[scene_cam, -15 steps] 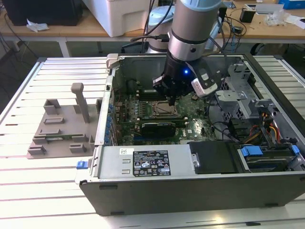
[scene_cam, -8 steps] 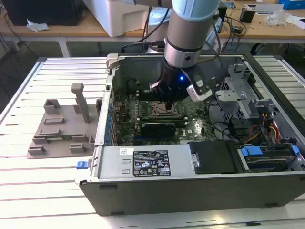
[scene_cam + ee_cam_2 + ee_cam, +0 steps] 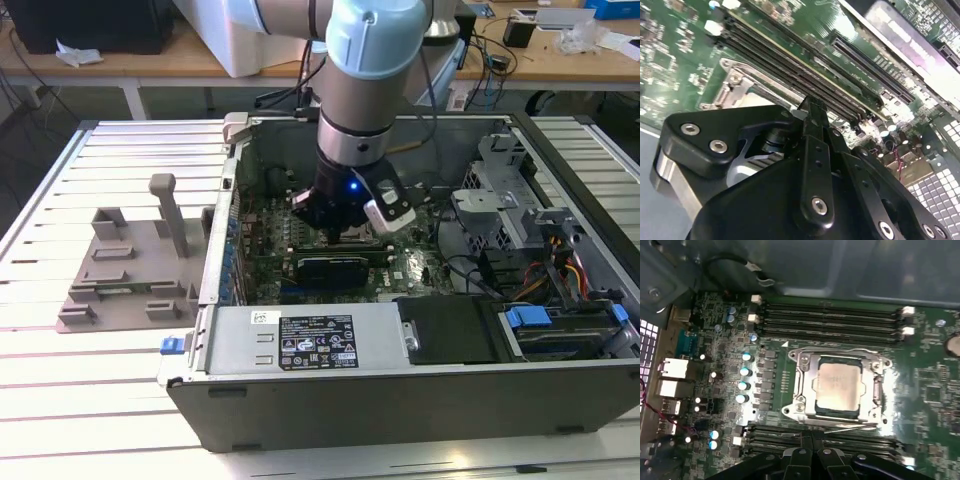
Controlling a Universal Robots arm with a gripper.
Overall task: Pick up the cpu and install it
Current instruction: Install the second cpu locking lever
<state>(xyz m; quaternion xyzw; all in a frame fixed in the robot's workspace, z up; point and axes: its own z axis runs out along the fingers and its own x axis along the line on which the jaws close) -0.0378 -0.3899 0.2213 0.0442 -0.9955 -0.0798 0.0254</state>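
One cpu (image 3: 837,386), one hand (image 3: 812,440)

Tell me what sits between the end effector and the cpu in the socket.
In the first wrist view, a bank of dark memory slots and the socket's metal frame lie between the end effector and the cpu.

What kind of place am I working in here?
Probably a robotics lab or test workshop. An open computer case lies on a slatted metal table with the arm reaching inside it. Wooden benches behind carry cables and gear. In the first wrist view, the cpu sits in its motherboard socket.
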